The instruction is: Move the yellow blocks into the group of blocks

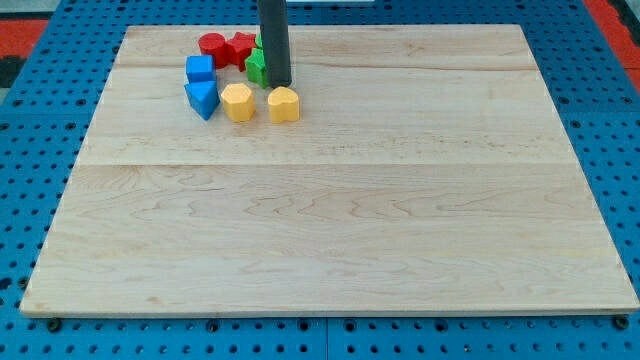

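Two yellow blocks lie side by side near the view's top left: a yellow hexagon-like block [237, 102] and a yellow block [284, 104] to its right. Left of them are a blue cube [200, 69] and a blue triangular block [203, 98]. Above are a red round block [212, 45] and a red star-like block [240, 46]. A green block [257, 65] sits partly hidden behind my rod. My tip [279, 85] rests just behind the right yellow block, next to the green block.
The wooden board [330, 220] lies on a blue pegboard table [20, 150]. All blocks cluster near the board's top-left part.
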{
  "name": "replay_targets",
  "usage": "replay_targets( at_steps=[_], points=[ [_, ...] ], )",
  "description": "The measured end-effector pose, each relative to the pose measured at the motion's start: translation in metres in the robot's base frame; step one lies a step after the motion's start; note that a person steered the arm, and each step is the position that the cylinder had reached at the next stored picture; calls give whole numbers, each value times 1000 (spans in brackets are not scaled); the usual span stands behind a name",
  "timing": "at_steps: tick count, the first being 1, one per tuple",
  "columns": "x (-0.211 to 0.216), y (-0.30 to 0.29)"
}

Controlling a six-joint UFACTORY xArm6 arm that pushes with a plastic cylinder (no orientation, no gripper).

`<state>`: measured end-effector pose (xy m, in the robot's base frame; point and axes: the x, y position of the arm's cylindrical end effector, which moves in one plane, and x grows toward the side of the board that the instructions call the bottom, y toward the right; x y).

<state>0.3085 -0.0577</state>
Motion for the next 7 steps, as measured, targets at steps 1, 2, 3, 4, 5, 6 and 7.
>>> replay_targets(
  at_steps=[1, 2, 3, 4, 5, 6, 7],
  points=[
    [13, 4],
    [19, 58],
    [47, 103],
    [79, 60],
    [47, 23],
    [28, 16],
    [29, 16]
  ],
)
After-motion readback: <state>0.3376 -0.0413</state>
